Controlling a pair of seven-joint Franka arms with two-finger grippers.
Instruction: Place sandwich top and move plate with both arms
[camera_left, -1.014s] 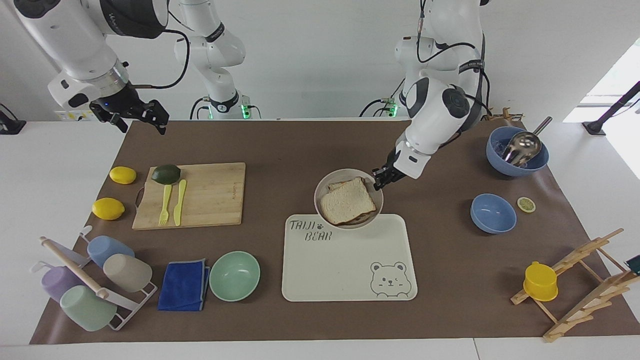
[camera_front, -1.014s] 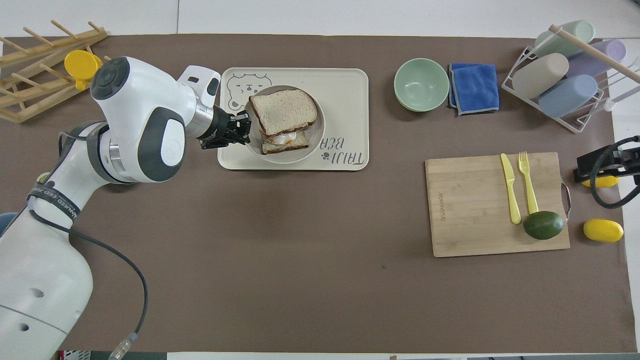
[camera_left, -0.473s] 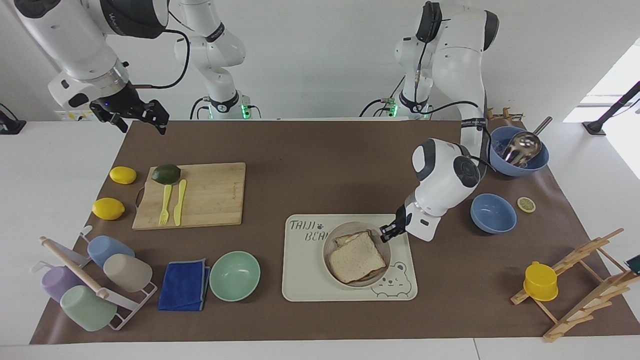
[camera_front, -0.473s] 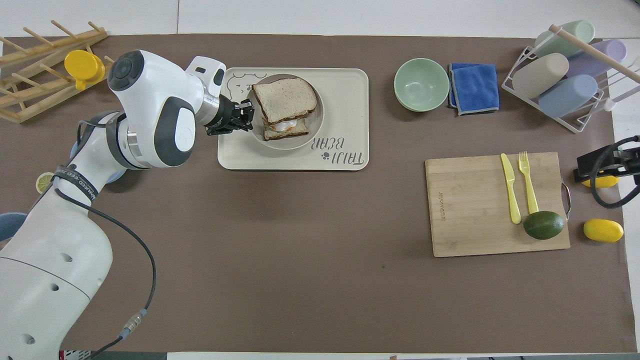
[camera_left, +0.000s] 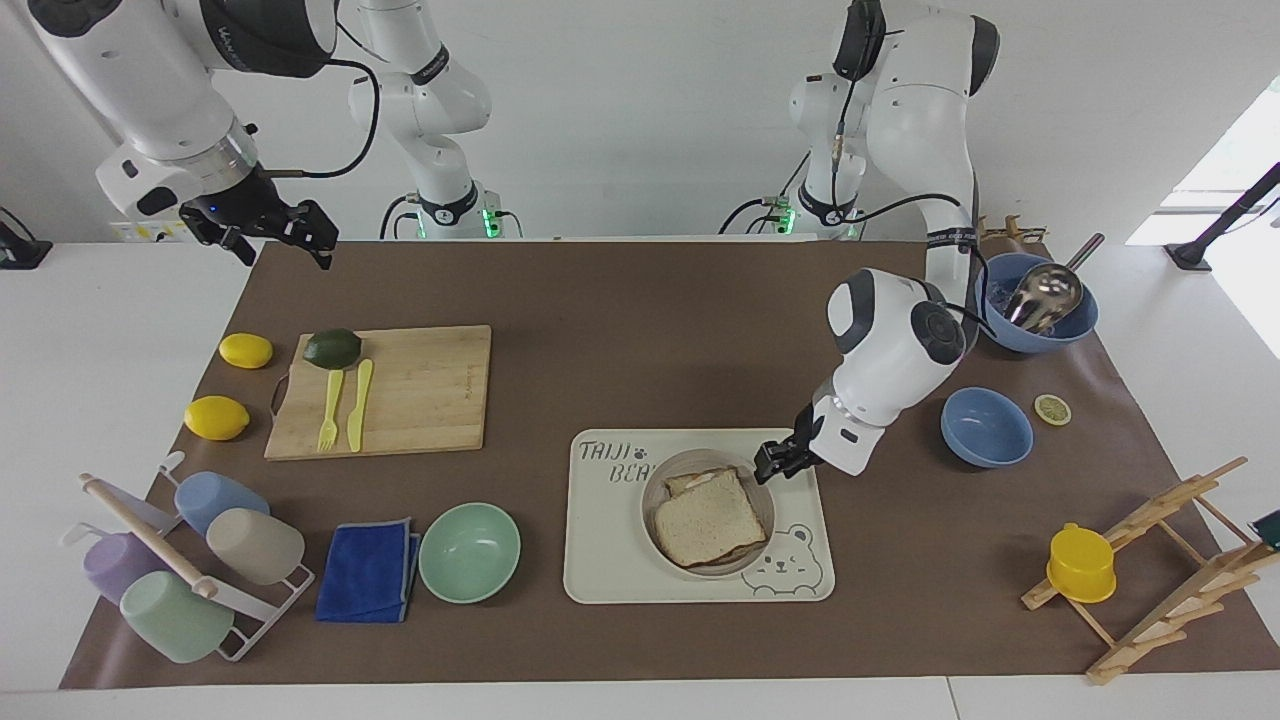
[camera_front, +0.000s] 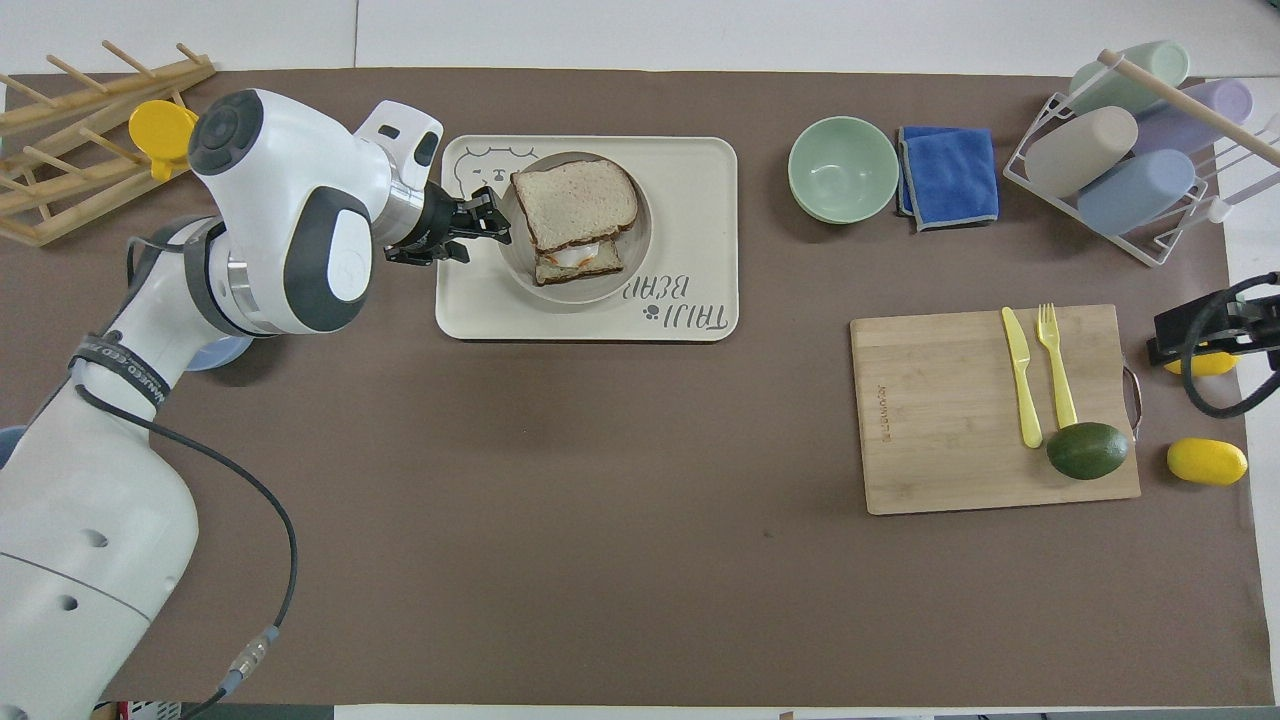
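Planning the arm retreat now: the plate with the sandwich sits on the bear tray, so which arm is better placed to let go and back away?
Left: its hand is at the plate rim; the right hand waits over the table edge.

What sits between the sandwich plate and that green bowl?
Only a bare strip of the cream bear tray, then brown mat, separates the plate from the green bowl. The facing view shows it best.
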